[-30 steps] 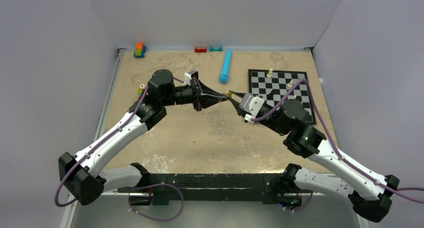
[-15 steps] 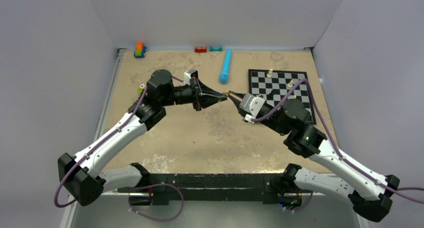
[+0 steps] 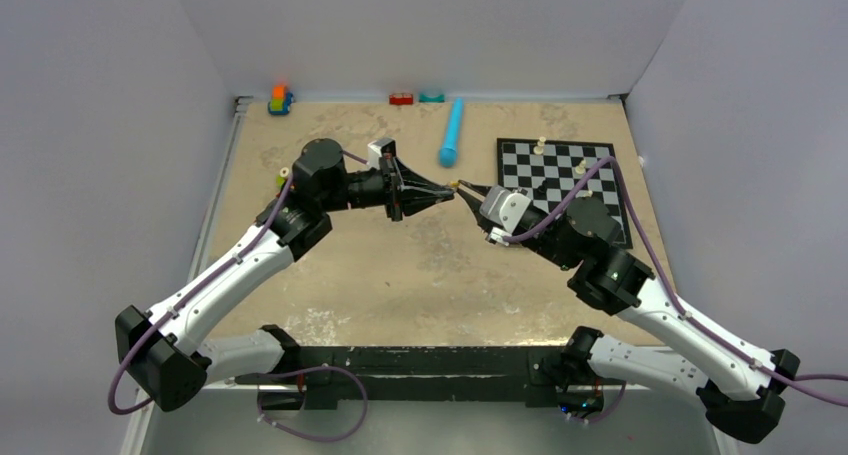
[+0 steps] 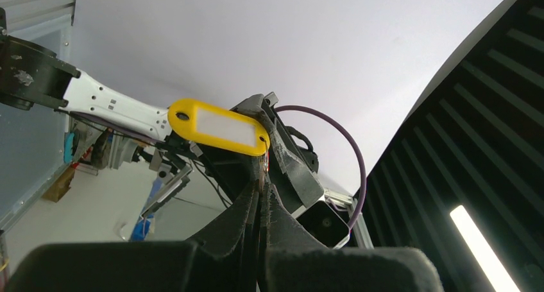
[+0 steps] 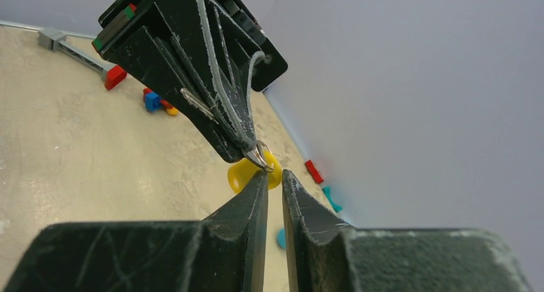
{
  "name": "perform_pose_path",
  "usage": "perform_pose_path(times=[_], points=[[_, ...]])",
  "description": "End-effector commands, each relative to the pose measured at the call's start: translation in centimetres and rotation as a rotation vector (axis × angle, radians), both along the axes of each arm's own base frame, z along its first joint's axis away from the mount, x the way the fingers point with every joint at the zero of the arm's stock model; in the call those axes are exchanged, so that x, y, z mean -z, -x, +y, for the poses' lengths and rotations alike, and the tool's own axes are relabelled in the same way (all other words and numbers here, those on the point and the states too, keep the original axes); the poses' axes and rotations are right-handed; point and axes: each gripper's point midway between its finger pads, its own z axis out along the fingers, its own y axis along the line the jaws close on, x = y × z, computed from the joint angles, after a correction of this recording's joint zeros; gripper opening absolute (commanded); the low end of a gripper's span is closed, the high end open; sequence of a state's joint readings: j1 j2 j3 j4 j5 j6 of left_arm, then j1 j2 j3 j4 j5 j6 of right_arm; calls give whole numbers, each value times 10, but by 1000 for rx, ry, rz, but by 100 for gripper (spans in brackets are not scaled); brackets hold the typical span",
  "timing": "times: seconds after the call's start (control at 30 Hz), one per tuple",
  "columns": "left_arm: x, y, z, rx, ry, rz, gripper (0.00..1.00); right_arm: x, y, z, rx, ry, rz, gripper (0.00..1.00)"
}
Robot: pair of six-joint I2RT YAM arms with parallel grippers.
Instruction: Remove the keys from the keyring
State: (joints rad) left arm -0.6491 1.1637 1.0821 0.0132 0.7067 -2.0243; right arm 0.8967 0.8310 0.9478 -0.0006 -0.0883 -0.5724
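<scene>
The two arms are held up over the sandy table (image 3: 400, 275), and their tips are brought nose to nose in the middle. The left gripper (image 3: 447, 188) is pointed to the right, and the right gripper (image 3: 467, 188) is pointed back at it.

The left gripper's fingers (image 4: 250, 208) are pressed tight together. A thin silver keyring (image 5: 259, 156) is pinched at their very tip, and only a small loop of it can be seen poking out. A yellow tag (image 4: 218, 126) with a white label is hung on that ring. It is seen just past the tips, sticking out sideways.

The right gripper's fingers (image 5: 247, 202) are held very close, with only a thin slit left between them. The ring is found just beside their tips, right at the mouth of the slit. Some yellow is seen behind the slit (whether the tag is nipped there cannot be told).

The keys themselves cannot be made out for sure, because everything at the tips is so tiny.

A chessboard (image 3: 520, 155) with small white pieces (image 3: 541, 146) is laid at the back right. A blue tube (image 3: 452, 133) is laid near it, well apart from the grippers.
</scene>
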Motion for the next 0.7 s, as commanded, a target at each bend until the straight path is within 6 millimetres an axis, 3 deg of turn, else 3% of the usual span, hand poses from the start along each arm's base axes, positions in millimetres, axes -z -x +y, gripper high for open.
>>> perform_pose_path(times=[0.0,0.2,0.67], points=[[-30,12,8,16,64,-65,0,-21,0,-2,10,-35,-32,14],[-32,13,9,13,69,-70,0,-22,0,-1,5,-29,-31,0],[-36,16,10,28,91,-70,0,-29,12,-8,-21,-75,-60,0]])
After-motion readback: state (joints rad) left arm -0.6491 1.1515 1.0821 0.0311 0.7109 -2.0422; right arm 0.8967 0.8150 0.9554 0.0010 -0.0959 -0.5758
